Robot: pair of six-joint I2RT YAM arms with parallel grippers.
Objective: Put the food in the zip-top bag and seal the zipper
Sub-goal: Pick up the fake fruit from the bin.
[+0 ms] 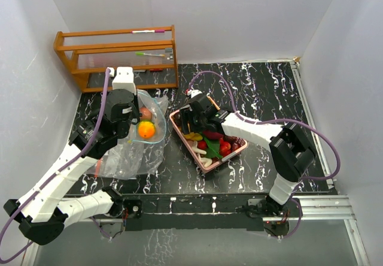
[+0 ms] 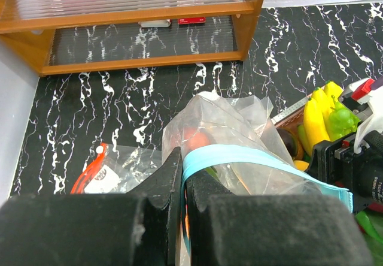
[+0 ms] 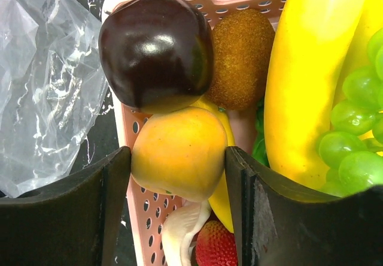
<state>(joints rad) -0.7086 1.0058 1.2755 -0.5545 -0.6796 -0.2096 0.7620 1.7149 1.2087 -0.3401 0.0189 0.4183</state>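
Black left-arm fingers (image 2: 158,188), bottom centre in the left wrist view, press together on the light-blue zipper strip (image 2: 251,158) of the clear plastic zip-top bag (image 2: 221,122). Bare black marbled tabletop (image 2: 119,104) lies above.

In the right wrist view, right-arm fingers (image 3: 114,194) pinch a pale orange round fruit (image 3: 179,158) at the left rim of the perforated pink plastic tray (image 3: 149,218), under a dark purple plum (image 3: 155,50).

Overhead, the bag (image 1: 128,158) lies left of centre, just beside the tray (image 1: 178,124). Open tabletop (image 1: 269,92) fills the upper right.

Wooden rack (image 1: 116,55) with pens (image 1: 151,54) at the back of a black marbled table (image 1: 263,92), pink perforated tray (image 3: 149,224) mid-table
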